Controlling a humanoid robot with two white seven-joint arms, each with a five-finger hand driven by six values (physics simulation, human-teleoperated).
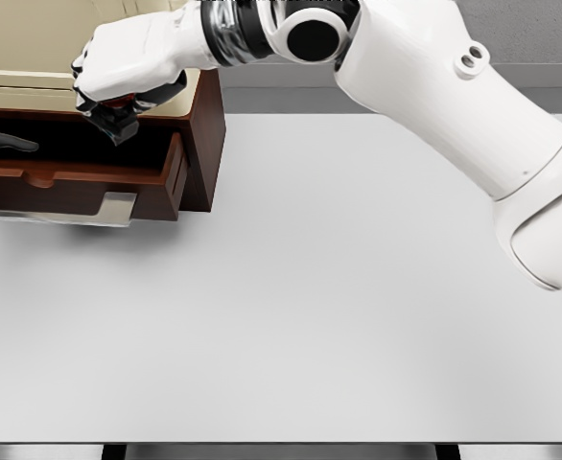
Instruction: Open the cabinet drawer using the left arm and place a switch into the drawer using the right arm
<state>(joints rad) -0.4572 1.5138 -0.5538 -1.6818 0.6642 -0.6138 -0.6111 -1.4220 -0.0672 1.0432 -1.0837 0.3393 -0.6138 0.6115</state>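
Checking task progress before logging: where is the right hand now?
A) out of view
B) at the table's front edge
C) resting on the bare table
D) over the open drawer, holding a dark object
D: the right hand is above the open drawer, fingers curled on a dark object.

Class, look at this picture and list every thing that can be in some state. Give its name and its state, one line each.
Drawer: pulled open.
Cabinet: standing on the table's far left, its drawer out.
Right hand: over the open drawer, fingers curled round a small dark switch.
Switch: held above the drawer, not yet released.
Left hand: cannot be seen clearly.
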